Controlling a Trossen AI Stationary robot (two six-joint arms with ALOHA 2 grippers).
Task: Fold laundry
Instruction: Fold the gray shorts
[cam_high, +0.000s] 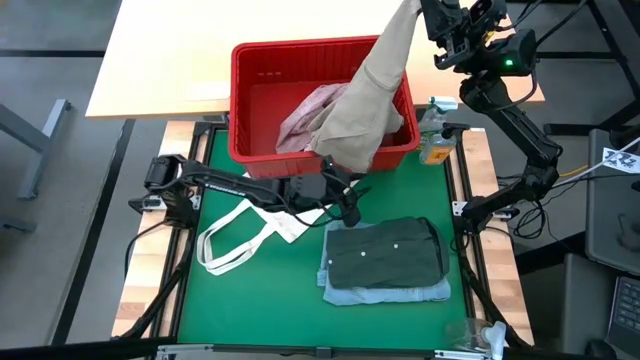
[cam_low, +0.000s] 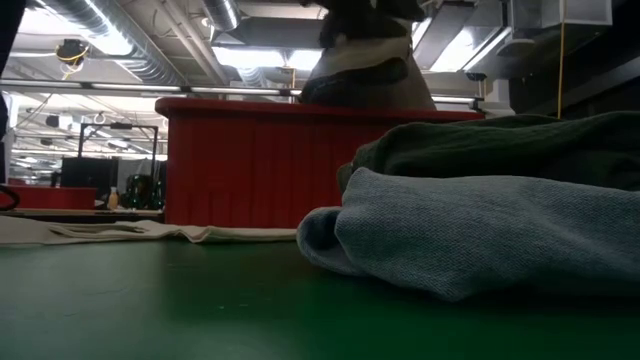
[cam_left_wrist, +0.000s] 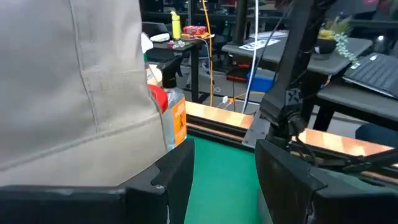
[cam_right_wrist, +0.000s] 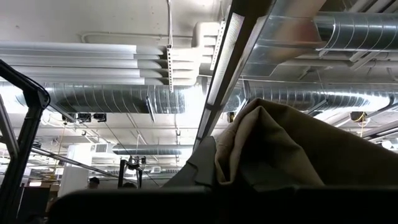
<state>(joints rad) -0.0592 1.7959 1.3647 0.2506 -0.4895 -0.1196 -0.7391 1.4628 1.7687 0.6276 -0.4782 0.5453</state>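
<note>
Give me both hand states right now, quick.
Left hand: open, holding nothing, beside the hanging beige garment.
Right hand: closed on the beige garment, lifted above the red basket.

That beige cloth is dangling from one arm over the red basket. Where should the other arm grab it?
Probably the hanging lower edge of the beige garment, approached from the table side. The right end effector is shut on its top, so it drapes down over the front wall of the red basket. The open left end effector waits just below, near that edge.

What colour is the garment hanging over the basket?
Beige-khaki garment, clearest in the high view.
</note>
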